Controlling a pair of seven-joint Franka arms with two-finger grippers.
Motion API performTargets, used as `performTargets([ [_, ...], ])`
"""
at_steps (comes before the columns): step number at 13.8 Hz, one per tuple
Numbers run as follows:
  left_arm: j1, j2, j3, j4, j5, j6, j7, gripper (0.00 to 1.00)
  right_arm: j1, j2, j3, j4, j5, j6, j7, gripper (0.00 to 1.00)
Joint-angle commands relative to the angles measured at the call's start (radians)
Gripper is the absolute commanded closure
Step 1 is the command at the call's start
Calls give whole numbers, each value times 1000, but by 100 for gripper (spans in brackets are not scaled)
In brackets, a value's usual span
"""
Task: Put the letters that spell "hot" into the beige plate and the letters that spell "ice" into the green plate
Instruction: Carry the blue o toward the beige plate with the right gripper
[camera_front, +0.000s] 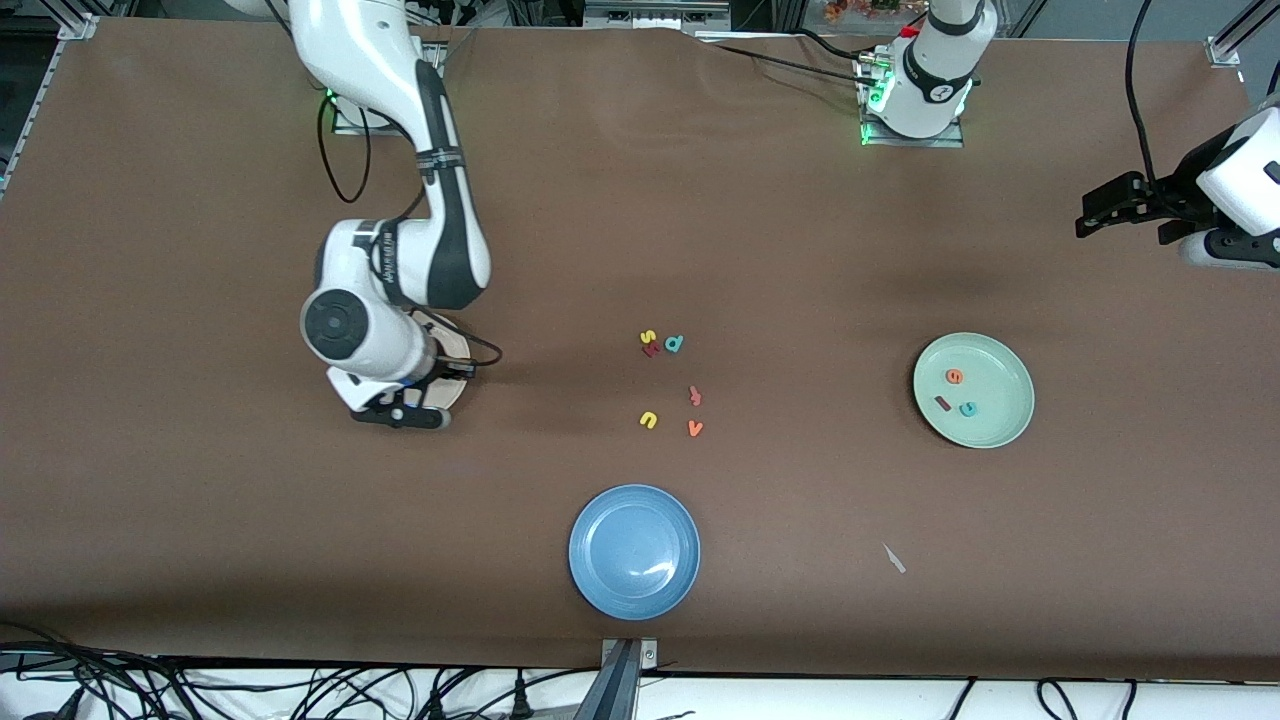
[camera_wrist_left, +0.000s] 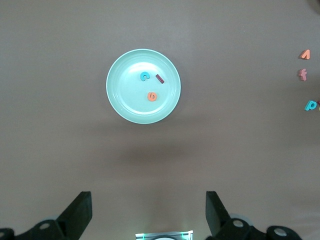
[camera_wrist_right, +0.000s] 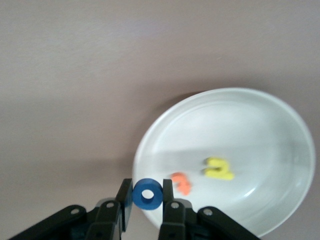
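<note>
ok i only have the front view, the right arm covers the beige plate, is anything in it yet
Observer: yes, the round cream-beige plate holds the yellow foam h and the orange foam t.
Operator: and the o
Observer: the right hand is shut on the blue ring-shaped foam o, by the plate's rim.
Operator: left hand doing anything
Observer: the left hand waits open above the table, facing the pale mint-green plate.

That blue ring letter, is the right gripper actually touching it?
Touching. The right wrist view shows the blue o pinched between both fingers of the right gripper, above the beige plate.
</note>
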Motion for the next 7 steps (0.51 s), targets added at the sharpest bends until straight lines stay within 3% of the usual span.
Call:
performTargets([
  [1, 3, 12, -3, 30, 14, -23, -3, 0, 45, -123, -7, -221, 7, 161, -94, 87],
  [4, 1, 14, -4, 31, 15, -26, -6, 0, 47, -149, -2, -301, 8, 257, -132, 84],
  [5, 3, 14, -3, 37, 15, -26, -6, 0, 53, -149, -2, -309, 11, 274, -123, 49],
  [6, 3, 15, -1, 46, 17, -29, -8, 0, 53, -149, -4, -301, 16, 267, -116, 0],
  [7, 1, 23, -1, 56, 24, -34, -8, 0, 53, -149, -8, -289, 16, 250, -117, 0],
])
